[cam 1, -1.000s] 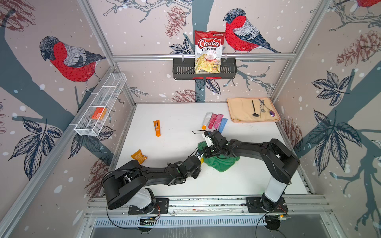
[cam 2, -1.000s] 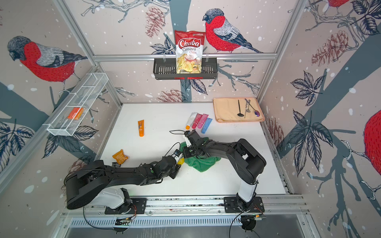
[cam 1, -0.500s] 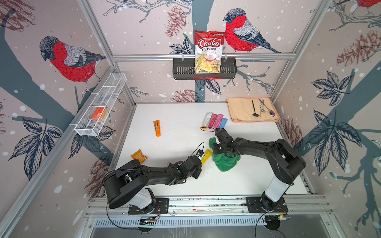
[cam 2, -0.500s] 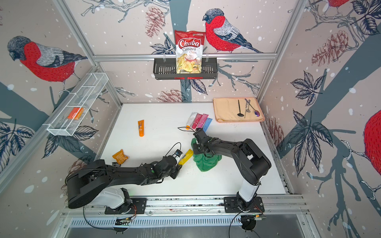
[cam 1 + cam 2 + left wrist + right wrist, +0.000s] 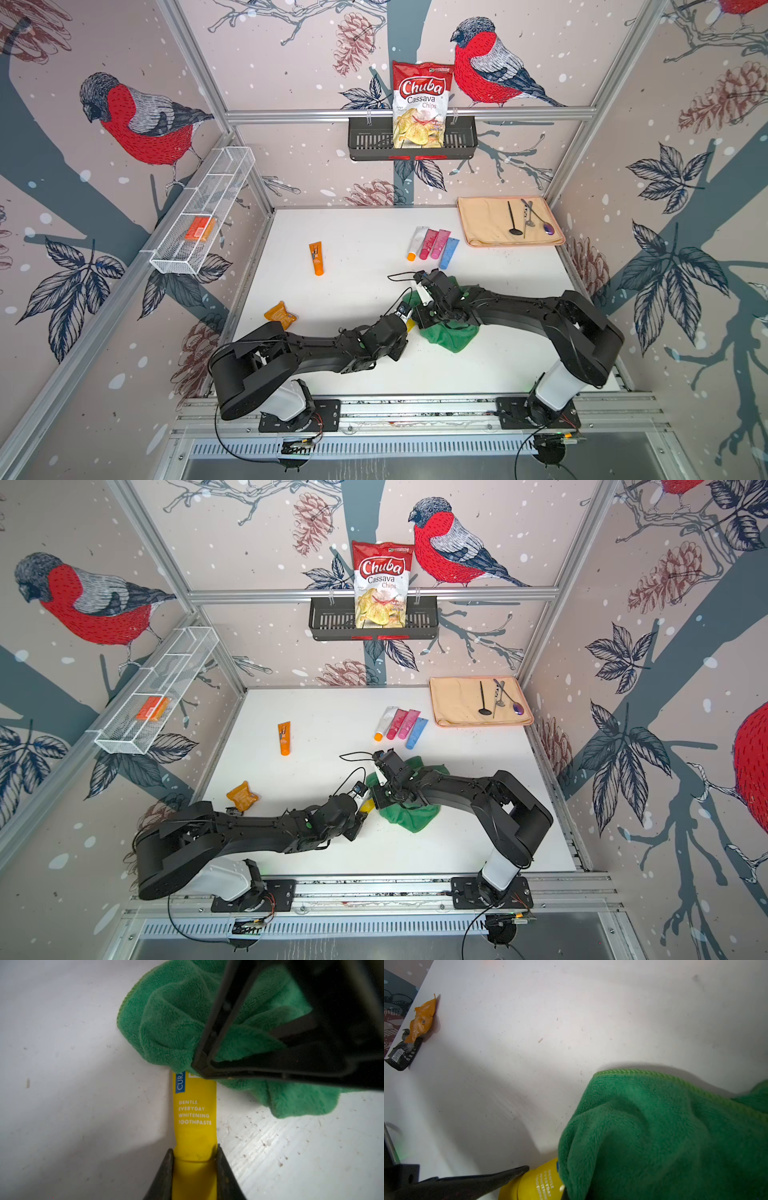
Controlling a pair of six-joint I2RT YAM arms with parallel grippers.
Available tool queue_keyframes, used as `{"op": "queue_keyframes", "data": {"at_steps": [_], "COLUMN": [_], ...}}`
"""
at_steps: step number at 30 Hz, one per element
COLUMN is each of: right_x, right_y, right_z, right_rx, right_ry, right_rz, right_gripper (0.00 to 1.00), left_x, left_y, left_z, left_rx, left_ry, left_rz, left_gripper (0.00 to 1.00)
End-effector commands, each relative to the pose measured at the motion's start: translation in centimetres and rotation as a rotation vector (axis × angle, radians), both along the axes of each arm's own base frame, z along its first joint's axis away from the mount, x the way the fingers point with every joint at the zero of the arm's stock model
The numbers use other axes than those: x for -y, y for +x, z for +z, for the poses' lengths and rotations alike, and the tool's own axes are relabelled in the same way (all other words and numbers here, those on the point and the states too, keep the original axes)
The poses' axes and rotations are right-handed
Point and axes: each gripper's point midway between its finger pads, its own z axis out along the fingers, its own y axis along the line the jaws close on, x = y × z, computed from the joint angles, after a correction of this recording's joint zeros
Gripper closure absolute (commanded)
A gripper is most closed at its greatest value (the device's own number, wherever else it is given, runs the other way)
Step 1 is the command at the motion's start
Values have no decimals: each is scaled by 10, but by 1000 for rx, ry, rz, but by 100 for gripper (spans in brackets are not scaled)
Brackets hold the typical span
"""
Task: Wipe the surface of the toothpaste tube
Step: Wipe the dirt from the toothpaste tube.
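A yellow toothpaste tube [image 5: 195, 1113] lies on the white table, and my left gripper [image 5: 194, 1152] is shut on its cap end. Both top views show only a sliver of the tube [image 5: 410, 325] [image 5: 367, 806] between the two grippers. My right gripper [image 5: 428, 313] is shut on a bunched green cloth [image 5: 451, 337] [image 5: 664, 1136], which it presses over the far part of the tube. The cloth [image 5: 176, 1022] hides the tube's upper half and my right gripper's fingertips. One left finger [image 5: 488, 1178] touches the tube [image 5: 537, 1182] in the right wrist view.
An orange tube [image 5: 316, 258] and several coloured tubes [image 5: 432, 245] lie farther back. A beige mat with utensils [image 5: 509, 221] sits at the back right. An orange wrapper [image 5: 281, 316] lies near the left edge. A chips bag [image 5: 419, 104] hangs in a basket on the back wall.
The right gripper slid the cloth away along the tube, baring more yellow, then came back toward the left gripper and covered it again. The left gripper stayed put, still holding the tube.
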Motion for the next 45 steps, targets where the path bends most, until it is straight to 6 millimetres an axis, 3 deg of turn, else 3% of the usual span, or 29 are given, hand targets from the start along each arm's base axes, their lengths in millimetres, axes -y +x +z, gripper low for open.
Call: {"op": "queue_keyframes", "data": {"at_steps": [1,6,12,21,25,32,35,40,45], "right_x": [22,73,107,118,102,30,11,2,17], "right_y": [6,31,56,72,67,37,29,24,27], "right_z": [-25,-55,-50,-34,-24,38,53,33,-5], "right_rx": [-26,-4,49,111,113,99,84,34,12], "right_ry": [-91,-285,-385,-440,-371,0,93,76,-62], "right_rz": [-49,-174,-279,-334,-294,-124,-70,-35,-71], "right_gripper": [100,100,100,100,100,100,100,100,100], "left_x": [-7,-6,-4,-4,-4,-2,-2,-3,-3], "left_y": [-6,-7,-7,-8,-9,-9,-9,-10,-9], "left_z": [-9,-8,-9,-9,-9,-9,-9,-9,-9], "left_rx": [-28,-27,-32,-32,-32,-30,-30,-30,-29], "left_ry": [46,43,44,44,42,43,44,46,48], "left_rz": [-11,-16,-24,-28,-30,-34,-34,-32,-32], "left_gripper": [100,100,100,100,100,100,100,100,100]}}
